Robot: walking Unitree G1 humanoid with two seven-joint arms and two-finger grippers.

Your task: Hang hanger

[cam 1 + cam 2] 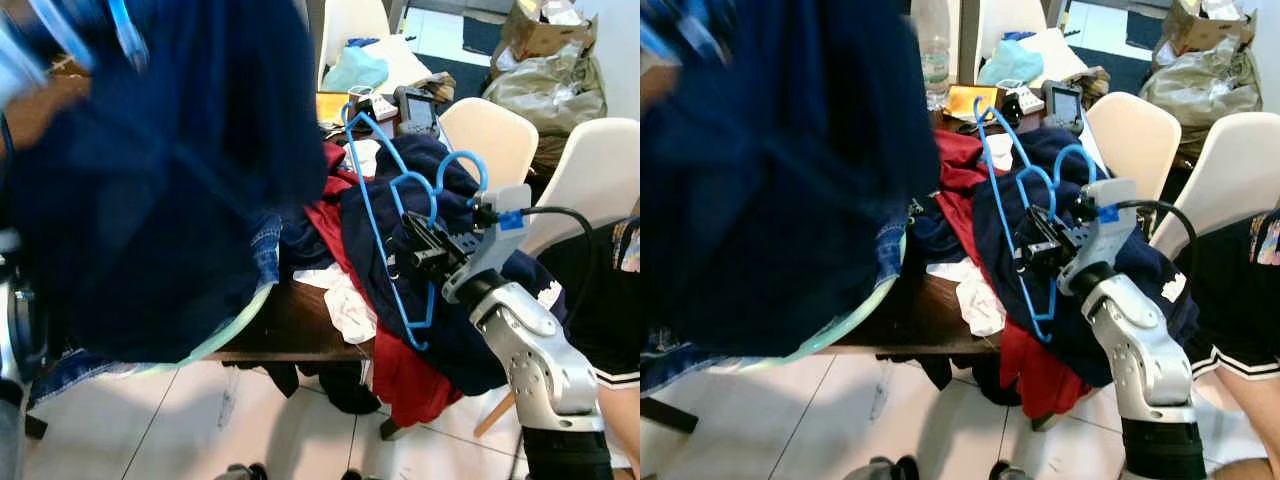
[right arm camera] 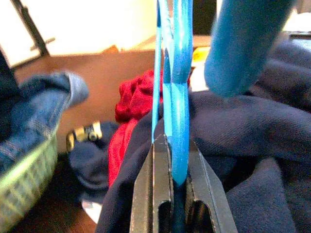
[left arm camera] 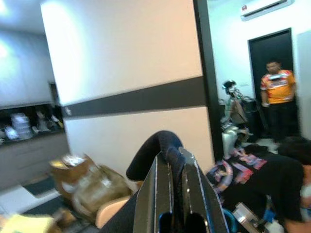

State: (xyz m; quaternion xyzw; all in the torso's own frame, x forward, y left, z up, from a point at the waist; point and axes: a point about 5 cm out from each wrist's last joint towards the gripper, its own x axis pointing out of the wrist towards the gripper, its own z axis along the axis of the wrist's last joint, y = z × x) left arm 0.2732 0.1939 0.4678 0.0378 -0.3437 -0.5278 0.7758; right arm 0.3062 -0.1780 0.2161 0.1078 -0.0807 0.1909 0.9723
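My right end effector (image 1: 412, 243) is clenched on the blue hanger (image 1: 385, 215) — in the right wrist view the two black fingers (image 2: 154, 187) pinch its blue bars between them. The hanger stands tilted over the heap of clothes on the worktop (image 1: 290, 325), its hook end up near the far side of the pile and its lower corner just short of the near edge. Under and behind it lies a dark navy garment (image 1: 455, 320); some white cloth (image 1: 350, 305) shows at the worktop's edge.

My left end effector (image 3: 177, 194) is raised and grasping a dark blue garment (image 1: 150, 180), a fold of it caught between the closed fingers (image 3: 194, 194). That garment hangs close before my head camera, blurred, and covers the left side of the scene. Below it sits a pale green basket (image 2: 24, 184) with denim (image 2: 43, 111) in it.

White chairs (image 1: 490, 135) stand on the right, and a person in dark shorts (image 1: 600, 290) sits just beside my right arm.
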